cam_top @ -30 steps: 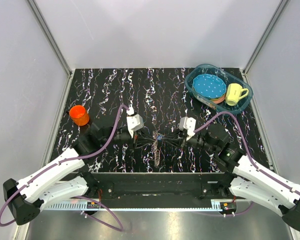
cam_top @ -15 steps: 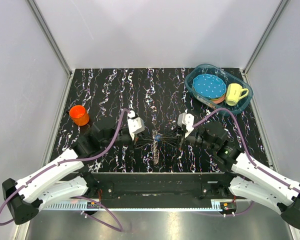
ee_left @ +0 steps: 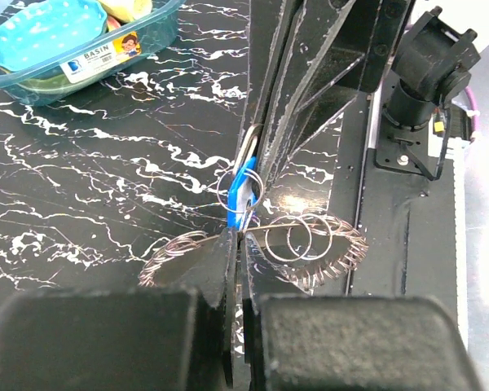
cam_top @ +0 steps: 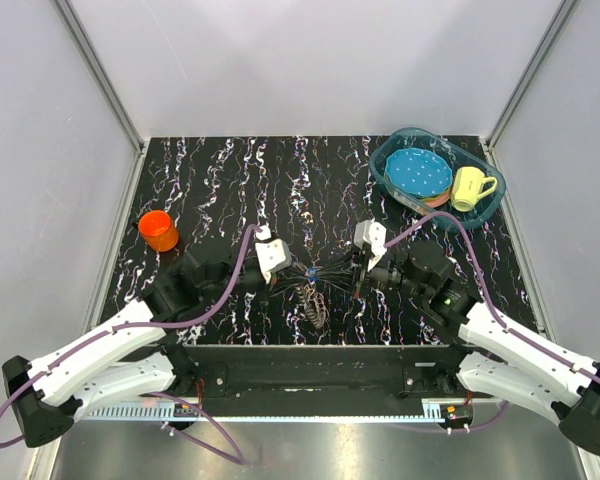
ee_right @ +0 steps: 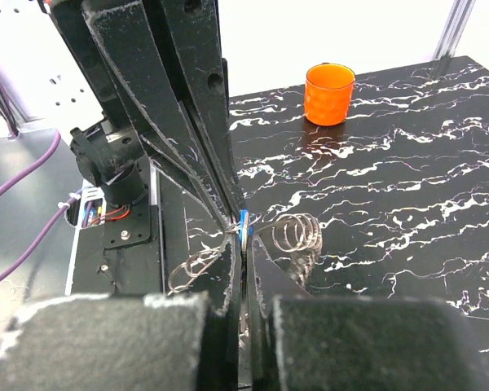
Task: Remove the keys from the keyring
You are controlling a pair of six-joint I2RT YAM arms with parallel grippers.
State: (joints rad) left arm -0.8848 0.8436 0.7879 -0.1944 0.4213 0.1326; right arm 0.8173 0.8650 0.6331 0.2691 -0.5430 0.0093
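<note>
Across the black white-veined marbled table (cam_top: 230,170), the two white-and-black arms reach inward from the near edge so that their tips meet at the middle front, where both can work one small object. Far off at the right back corner sits the translucent blue oval basin (cam_top: 488,208), holding a blue dotted plate (cam_top: 418,172) and a pale yellow mug (cam_top: 468,188). An orange plastic cup (cam_top: 159,231) stands alone at the left edge. All of these are well apart from the work and seem to play no part in it.

The left gripper (cam_top: 283,274) and the right gripper (cam_top: 356,276) face each other. Each has its jaws drawn narrow to a slit, a pinch suited to something thin. Between them is the thin metal wire keyring (ee_left: 270,231), raised at the pinch while its far arc rests on the table. Its many small grey metal rings (ee_left: 342,257) fan out along it like coil turns, all on the wire, so the task looks barely begun.

The small blue-headed piece (ee_left: 243,195) stands upright between the opposed tips. Its lower end sits in the left pinch, while the right appears to nip the wire just above, probably so one arm can anchor while the other works the piece round and off.
</note>
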